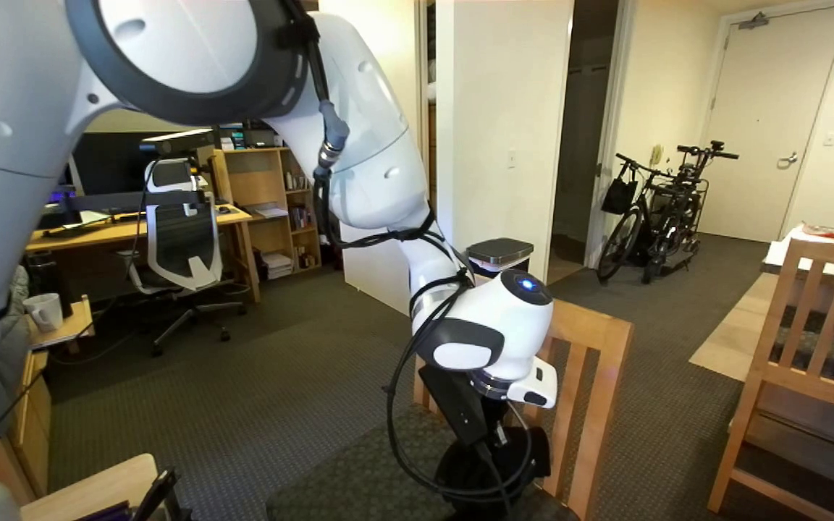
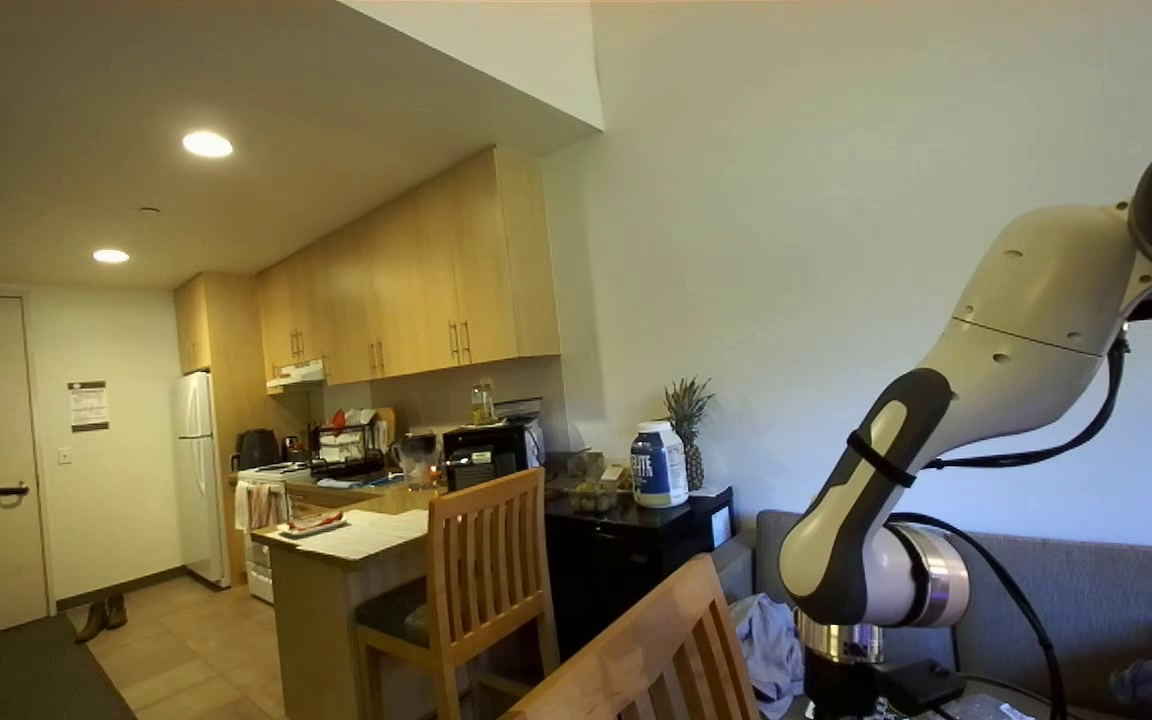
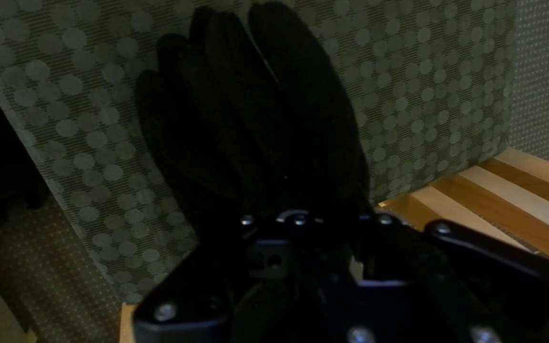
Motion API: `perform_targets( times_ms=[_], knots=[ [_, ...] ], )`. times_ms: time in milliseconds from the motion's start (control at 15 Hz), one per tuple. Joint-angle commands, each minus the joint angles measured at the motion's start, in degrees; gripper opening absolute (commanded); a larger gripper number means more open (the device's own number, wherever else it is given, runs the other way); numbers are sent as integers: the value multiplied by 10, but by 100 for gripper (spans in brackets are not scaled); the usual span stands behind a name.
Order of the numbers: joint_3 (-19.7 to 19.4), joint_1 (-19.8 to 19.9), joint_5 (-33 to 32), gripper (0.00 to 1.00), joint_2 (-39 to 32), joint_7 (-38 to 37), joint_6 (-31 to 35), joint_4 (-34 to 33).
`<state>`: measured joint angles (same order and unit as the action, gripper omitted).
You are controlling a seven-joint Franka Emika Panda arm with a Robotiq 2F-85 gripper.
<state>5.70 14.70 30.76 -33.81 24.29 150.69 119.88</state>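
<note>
Over a dotted chair seat (image 3: 412, 95) in the wrist view, grips a black glove (image 3: 265, 114) with the claw (image 3: 298, 221) pressed together, beside a slatted backrest (image 3: 498, 214); too dark to show the exact contact. In an exterior view, bends the arm (image 1: 381, 159) down near that backrest; cannot tell whether resting the glove on the seat. In an exterior view, dips beside a wooden chair back (image 2: 626, 640).

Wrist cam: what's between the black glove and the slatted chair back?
Spotted seat fabric. In the wrist view it shows as a strip between the black glove and the slatted chair back, narrowing toward the bottom.
</note>
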Motion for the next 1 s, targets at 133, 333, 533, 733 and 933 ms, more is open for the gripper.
perform_targets(
  times_ms=[133, 333, 533, 733, 933],
  knots=[
    [16, 23, -16, 4, -20, 4, 10, -13],
    [15, 26, -18, 4, -38, 2, 10, -23],
    [16, 30, -24, 4, -61, 2, 12, -36],
    [17, 33, -38, 4, -78, 0, 10, -47],
    [15, 31, -58, 4, -80, -5, 11, -51]
  ],
)
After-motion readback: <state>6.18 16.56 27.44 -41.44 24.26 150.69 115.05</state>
